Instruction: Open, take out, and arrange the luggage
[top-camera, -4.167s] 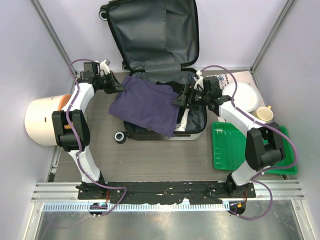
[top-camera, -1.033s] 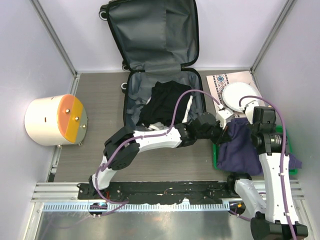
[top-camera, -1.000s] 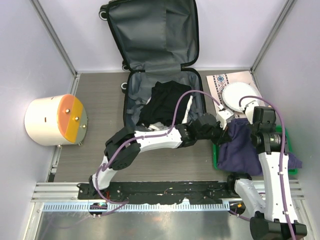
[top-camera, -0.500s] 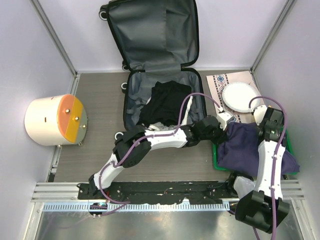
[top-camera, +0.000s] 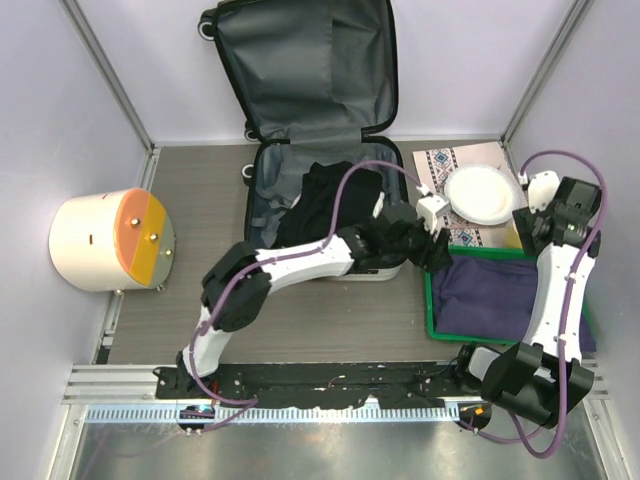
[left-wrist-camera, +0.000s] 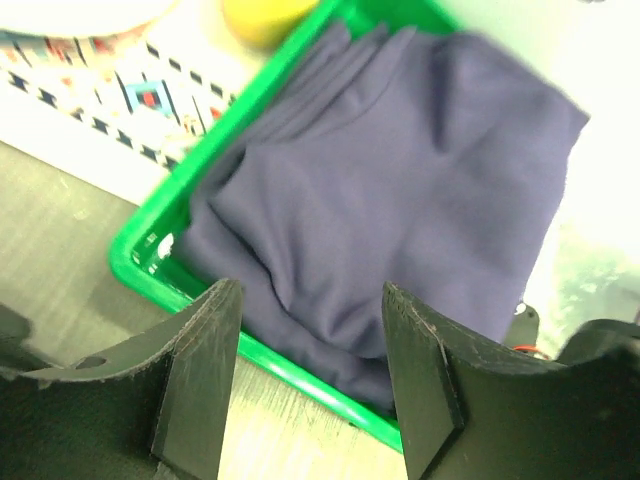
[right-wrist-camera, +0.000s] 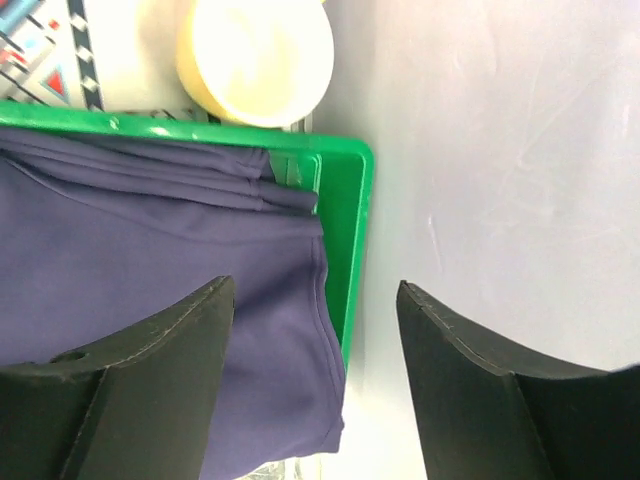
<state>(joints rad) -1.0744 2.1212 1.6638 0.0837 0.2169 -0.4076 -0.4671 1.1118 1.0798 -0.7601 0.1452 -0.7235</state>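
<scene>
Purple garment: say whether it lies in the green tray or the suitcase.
In the tray: the purple garment lies inside the green tray, apart from the open luggage.

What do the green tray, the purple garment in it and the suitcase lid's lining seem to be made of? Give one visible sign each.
Tray: probably moulded plastic, glossy; light glints on its smooth rim.
Garment: soft cloth, matte, perhaps a knit; it lies in folds and creases.
Lining: likely thin synthetic fabric, faint sheen; it wrinkles loosely.
</scene>
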